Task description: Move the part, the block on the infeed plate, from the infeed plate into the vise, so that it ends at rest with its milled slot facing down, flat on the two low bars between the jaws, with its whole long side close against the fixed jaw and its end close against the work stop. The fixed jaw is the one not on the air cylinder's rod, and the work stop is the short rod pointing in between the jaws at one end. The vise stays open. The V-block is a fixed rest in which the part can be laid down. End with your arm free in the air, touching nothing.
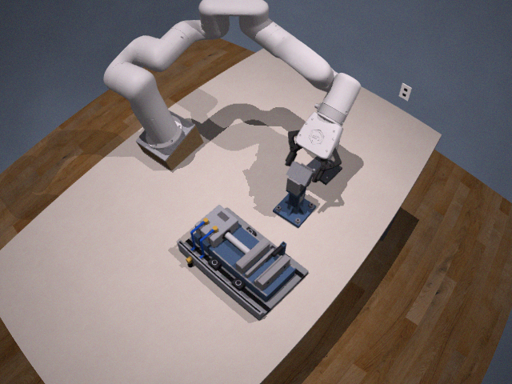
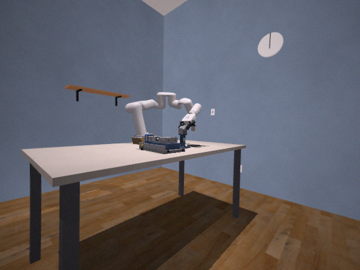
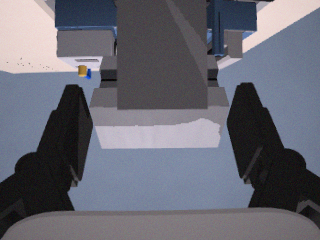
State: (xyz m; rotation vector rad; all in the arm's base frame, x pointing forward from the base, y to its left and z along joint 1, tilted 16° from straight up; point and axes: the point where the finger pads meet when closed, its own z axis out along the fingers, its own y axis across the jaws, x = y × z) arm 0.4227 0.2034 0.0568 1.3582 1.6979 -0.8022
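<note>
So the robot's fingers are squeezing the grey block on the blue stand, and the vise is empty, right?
Not quite. In the wrist view the fingers stand open on either side of the grey block, not squeezing it. The block does sit on the blue stand, and the vise is empty.

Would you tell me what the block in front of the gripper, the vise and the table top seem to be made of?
Block: looks like bare metal, plain matte grey with flat faces and crisp edges.
Vise: seemingly metal too, grey jaws on a blue-painted base; the white rod could be steel or plastic.
Table top: an even, matte beige sheet with no grain, perhaps laminate.
The open gripper holds nothing.
</note>
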